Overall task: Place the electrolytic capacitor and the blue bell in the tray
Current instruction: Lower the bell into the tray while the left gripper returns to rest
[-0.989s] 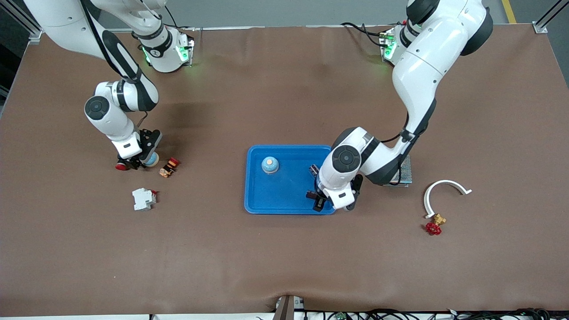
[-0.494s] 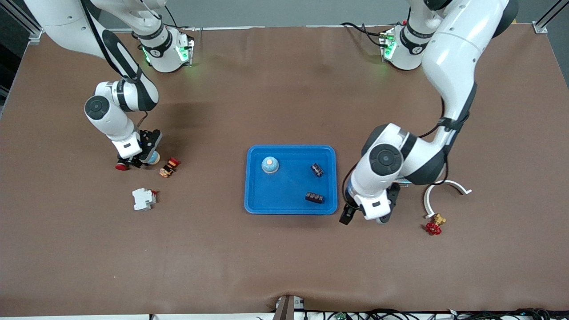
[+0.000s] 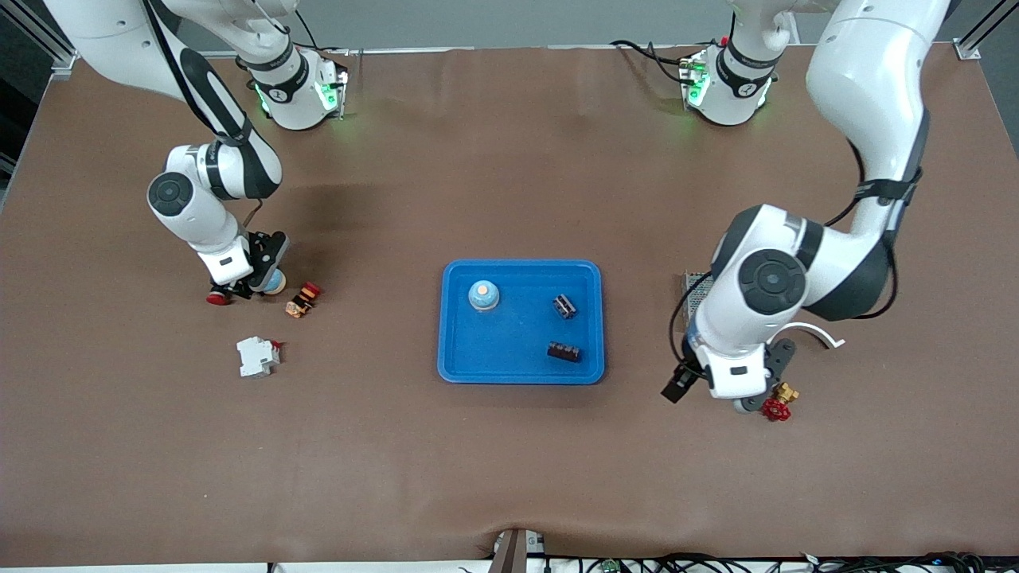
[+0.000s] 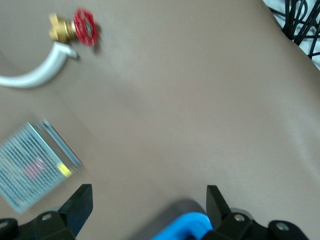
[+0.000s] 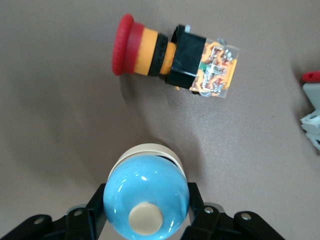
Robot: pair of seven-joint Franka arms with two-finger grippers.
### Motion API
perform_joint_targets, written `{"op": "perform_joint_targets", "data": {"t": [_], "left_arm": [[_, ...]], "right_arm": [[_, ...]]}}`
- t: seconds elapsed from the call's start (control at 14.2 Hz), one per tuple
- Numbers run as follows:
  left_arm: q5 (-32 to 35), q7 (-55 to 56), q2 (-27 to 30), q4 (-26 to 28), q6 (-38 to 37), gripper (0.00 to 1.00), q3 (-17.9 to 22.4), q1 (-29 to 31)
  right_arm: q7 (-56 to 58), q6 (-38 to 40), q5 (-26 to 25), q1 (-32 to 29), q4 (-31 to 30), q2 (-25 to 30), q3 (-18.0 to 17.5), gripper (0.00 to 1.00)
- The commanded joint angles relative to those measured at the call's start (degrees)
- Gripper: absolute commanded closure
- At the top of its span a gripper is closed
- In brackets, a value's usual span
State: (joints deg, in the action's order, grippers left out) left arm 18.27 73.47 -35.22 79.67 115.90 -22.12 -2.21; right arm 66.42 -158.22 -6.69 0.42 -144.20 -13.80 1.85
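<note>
Between the right jaws (image 5: 145,220) you have a blue bell (image 5: 146,194), closed on its sides low on the tabletop (image 3: 509,461), toward the right arm's end. You hold it by the dome because the grip is steady there. Just beside the jaws lies a red push button (image 5: 172,57), so I judge you must lift straight up. The tray (image 3: 458,350) is well apart from these jaws; it carries another bell (image 3: 483,295) and two dark capacitors (image 3: 564,306). The room between is not bare. The left jaws (image 3: 678,387) stand fully open and hold nothing, above bare tabletop beside the tray's rim, near a mesh box (image 4: 32,167) and a red valve (image 4: 84,26).
</note>
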Motion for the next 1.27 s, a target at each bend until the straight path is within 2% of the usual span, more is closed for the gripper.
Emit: {"op": "perform_joint_targets", "data": {"t": [0.0, 0.21, 0.42, 0.71, 0.99, 1.2], "left_arm": [[0.5, -9.2, 3.9, 1.6, -3.6, 0.0, -0.4, 2.4], [0.4, -17.1, 6.6, 1.6, -6.7, 0.0, -0.5, 5.3], [-0.6, -22.9, 9.2, 1.6, -9.0, 0.0, -0.5, 7.6], [-2.3, -31.2, 12.8, 1.5, -12.8, 0.0, -0.6, 9.9], [-5.3, -37.3, 16.8, 1.5, -16.1, 0.0, -0.3, 10.9], [-5.3, -42.4, 19.2, 1.5, -18.7, 0.0, -0.4, 11.6]], "right_arm": [[-0.4, 12.7, 4.2, 1.6, 4.2, 6.3, -1.2, 0.68], [-2.9, 29.4, 11.8, 6.1, 16.3, 6.2, -1.1, 0.68], [-18.0, 39.1, 11.9, 12.5, 26.2, 6.2, -1.1, 0.68], [-46.3, 40.3, 11.8, 24.2, 34.1, 4.6, -1.0, 0.69], [-73.4, 40.1, 11.4, 33.7, 44.9, -3.9, -1.0, 0.69], [-83.2, 39.4, 11.1, 36.7, 54.1, -13.0, -1.0, 0.69]]}}
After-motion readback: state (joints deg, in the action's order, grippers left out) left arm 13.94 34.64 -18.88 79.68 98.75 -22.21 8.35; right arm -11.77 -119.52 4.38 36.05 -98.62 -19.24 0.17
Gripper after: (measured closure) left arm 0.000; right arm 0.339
